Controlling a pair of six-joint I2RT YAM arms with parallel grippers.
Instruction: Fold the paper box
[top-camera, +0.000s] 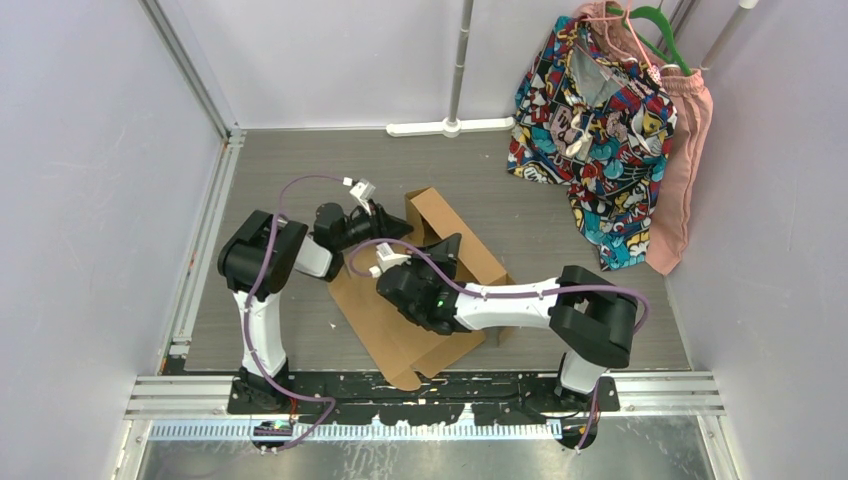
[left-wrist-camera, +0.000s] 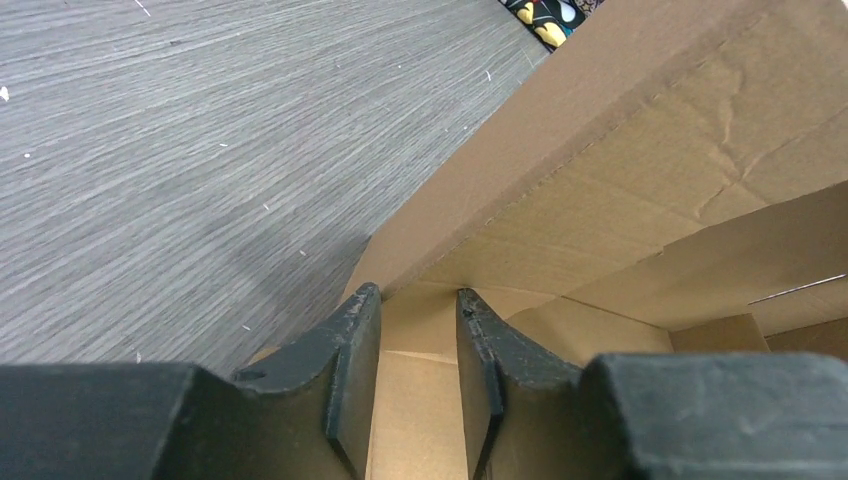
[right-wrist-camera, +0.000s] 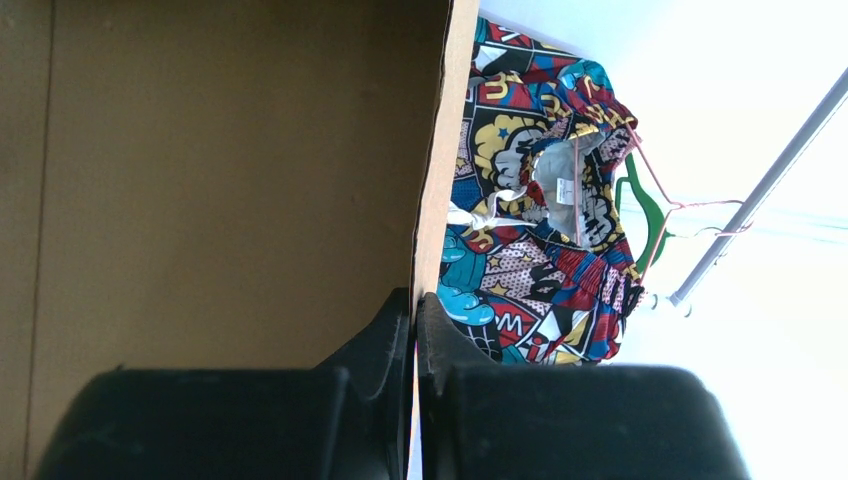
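Observation:
The paper box (top-camera: 378, 322) is a brown cardboard sheet lying partly folded at the middle of the table, with one panel (top-camera: 432, 212) standing up at its far side. My right gripper (top-camera: 450, 250) is shut on the edge of an upright panel; in the right wrist view the gripper (right-wrist-camera: 415, 300) pinches the thin cardboard edge (right-wrist-camera: 440, 150). My left gripper (top-camera: 393, 228) sits at the box's far left corner. In the left wrist view it (left-wrist-camera: 415, 296) is open, its tips against the base of a raised wall (left-wrist-camera: 620, 150), with cardboard floor showing between the fingers.
Colourful printed clothes (top-camera: 590, 120) and a pink garment (top-camera: 682, 170) hang at the back right. A white pole foot (top-camera: 450, 127) stands at the back wall. Metal rails run along the left side (top-camera: 205, 240) and the near edge.

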